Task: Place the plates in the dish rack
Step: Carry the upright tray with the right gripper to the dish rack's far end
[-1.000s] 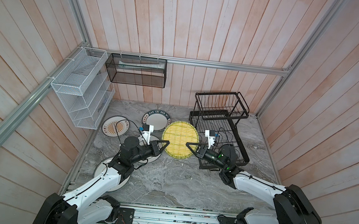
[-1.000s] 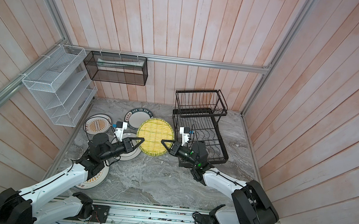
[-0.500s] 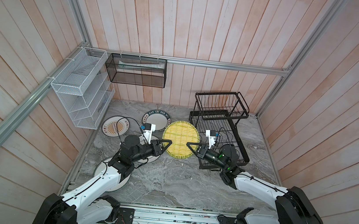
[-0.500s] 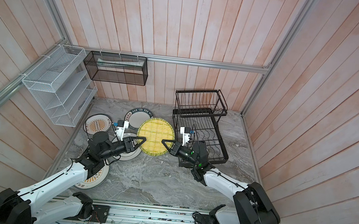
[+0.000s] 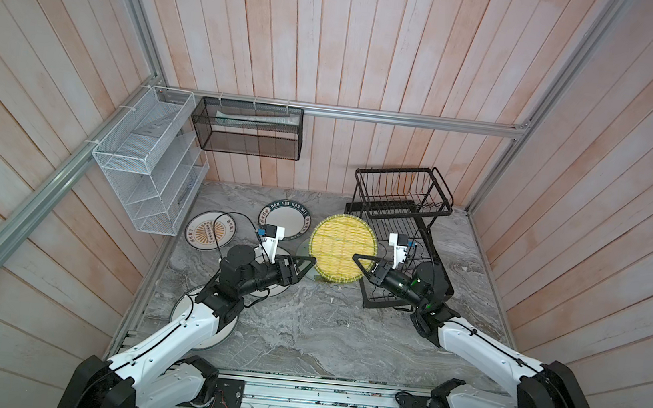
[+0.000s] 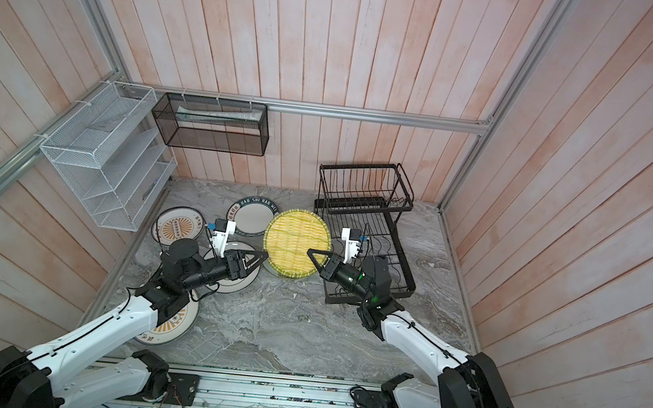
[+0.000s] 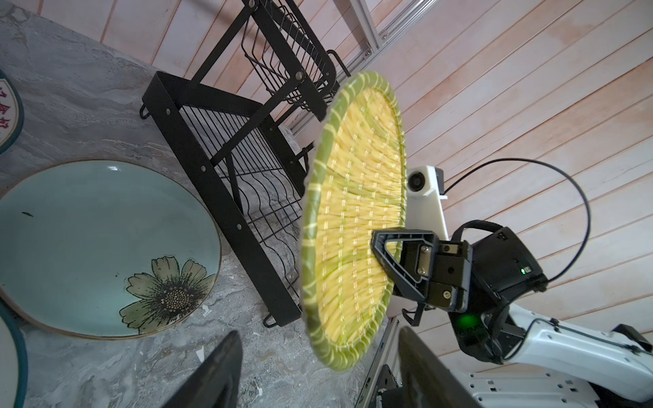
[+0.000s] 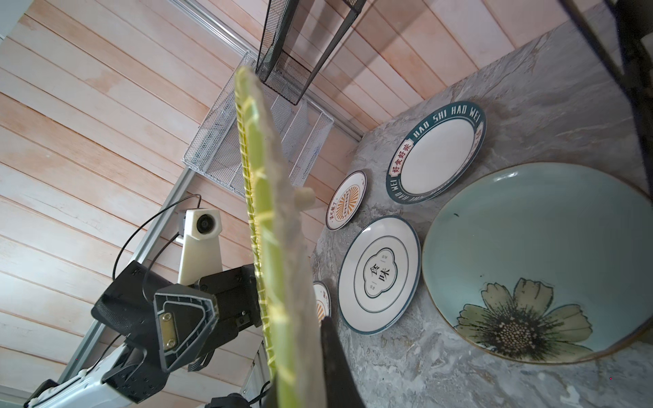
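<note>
Marble tabletop (image 5: 302,328): beside the rack (image 7: 212,183), right gripper (image 5: 357,259) is pinching the yellow plate (image 5: 338,252) at a tilt, likely for slotting; left gripper (image 5: 308,265) is straddling its rim, spread.

My stereo head looks steeply down from high up; both top views share the whole desk (image 5: 302,328). The left wrist camera (image 8: 205,222) and right wrist camera (image 7: 420,182) sit close in, facing each other across the yellow woven plate (image 7: 353,219).

Shows white arm links (image 5: 176,334) between black joint housings (image 5: 241,260), black triangular fingers (image 8: 183,328) fixed with silver screws (image 7: 425,250), white camera mounts (image 8: 201,243), looping black cables (image 7: 512,159), and a glowing green light (image 7: 466,321).
</note>
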